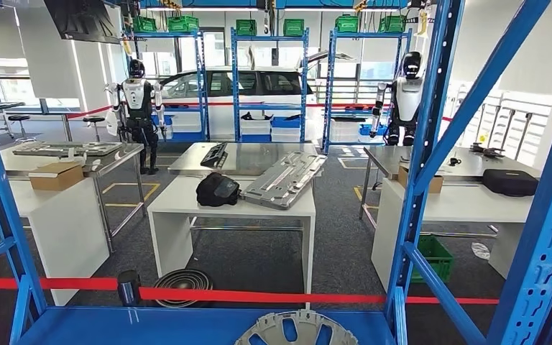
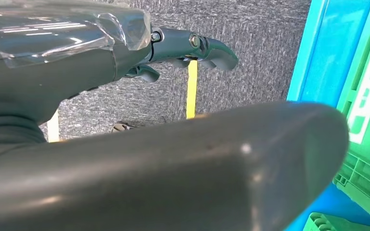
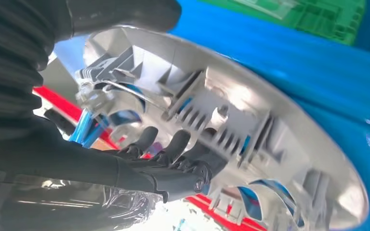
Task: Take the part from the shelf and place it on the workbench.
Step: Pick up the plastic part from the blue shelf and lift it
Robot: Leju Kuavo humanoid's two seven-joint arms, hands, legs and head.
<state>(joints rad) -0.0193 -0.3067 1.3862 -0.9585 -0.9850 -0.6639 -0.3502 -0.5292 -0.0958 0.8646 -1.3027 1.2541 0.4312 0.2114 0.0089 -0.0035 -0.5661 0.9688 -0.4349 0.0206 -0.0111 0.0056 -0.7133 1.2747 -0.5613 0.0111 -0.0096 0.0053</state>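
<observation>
Gripping the silver, spoked round plastic part (image 3: 231, 120) at lower centre, the right hand (image 3: 173, 163) (left hand (image 2: 192, 48) empty, fingers loosely apart) has tilted it up above the blue metal shelf (image 1: 151, 327).

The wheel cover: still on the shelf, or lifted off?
Tilted up: the right hand grips the wheel cover, its ribbed underside exposed above the blue shelf.
</observation>
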